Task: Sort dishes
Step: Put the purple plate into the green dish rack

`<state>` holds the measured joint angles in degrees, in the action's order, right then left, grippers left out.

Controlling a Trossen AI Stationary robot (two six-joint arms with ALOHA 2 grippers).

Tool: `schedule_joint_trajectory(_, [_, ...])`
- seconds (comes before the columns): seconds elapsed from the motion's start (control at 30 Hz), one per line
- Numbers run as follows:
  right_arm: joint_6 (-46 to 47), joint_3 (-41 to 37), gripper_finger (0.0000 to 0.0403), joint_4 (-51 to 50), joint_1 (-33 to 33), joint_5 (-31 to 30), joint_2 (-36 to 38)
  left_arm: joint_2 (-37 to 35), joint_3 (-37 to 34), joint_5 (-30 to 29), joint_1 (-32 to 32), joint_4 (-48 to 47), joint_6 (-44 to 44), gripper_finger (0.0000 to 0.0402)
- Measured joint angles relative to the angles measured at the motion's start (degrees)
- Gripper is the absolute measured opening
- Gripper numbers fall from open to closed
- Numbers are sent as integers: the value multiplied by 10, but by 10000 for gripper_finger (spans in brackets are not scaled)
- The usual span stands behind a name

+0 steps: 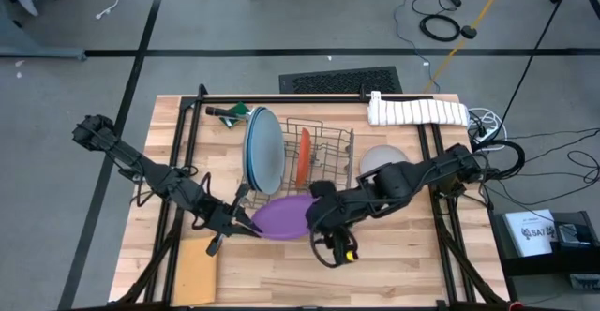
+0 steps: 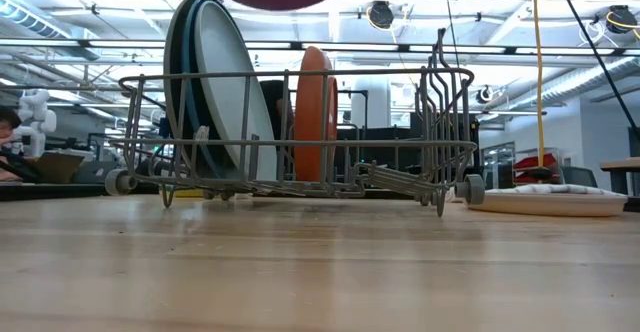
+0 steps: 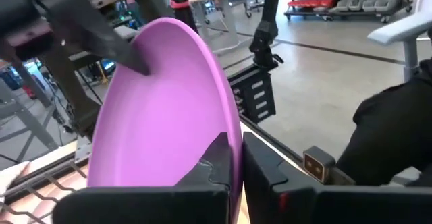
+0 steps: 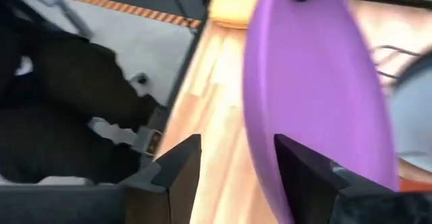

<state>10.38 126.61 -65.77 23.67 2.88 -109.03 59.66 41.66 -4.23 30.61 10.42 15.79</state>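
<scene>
Round purple plastic plate (image 1: 281,216): clamped at rim by left gripper (image 1: 246,220); right gripper (image 4: 233,160) jaws parted, plate free. Advice: carry level to wire rack (image 1: 323,156), avoid orange plate (image 1: 305,156).

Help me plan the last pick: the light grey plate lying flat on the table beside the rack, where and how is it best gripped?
Probably at its rim. The light grey plate lies flat on the table, right of the wire rack, so only its edge offers a pinch. Its rack-side edge looks crowded; the right gripper would likely do best from the plate's open right or front edge, one finger under the lip.
</scene>
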Motion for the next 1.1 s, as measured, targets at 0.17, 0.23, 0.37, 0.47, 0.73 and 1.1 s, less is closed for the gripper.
schedule_joint_trajectory(0.17, [5, 67, 180, -102, 10, -85, 0, -1, 7, 0, 1, -1, -5, 7])
schedule_joint_trajectory(0.23, [12, 85, 180, -151, 13, -122, 1, -1, 9, 0, 1, -7, -19, 6])
schedule_joint_trajectory(0.37, [36, 78, 180, -219, 18, -181, 20, -3, 11, -39, 1, 0, -34, 5])
schedule_joint_trajectory(0.47, [64, 78, 180, -246, 17, -233, 26, -2, 10, -58, -3, 18, -65, 5])
schedule_joint_trajectory(0.73, [57, 78, 180, -228, 30, -239, 29, -2, 10, -146, -25, 155, -209, 5])
schedule_joint_trajectory(1.1, [56, 78, 180, -209, 61, -259, 29, 17, 9, -346, -33, 288, -286, 3])
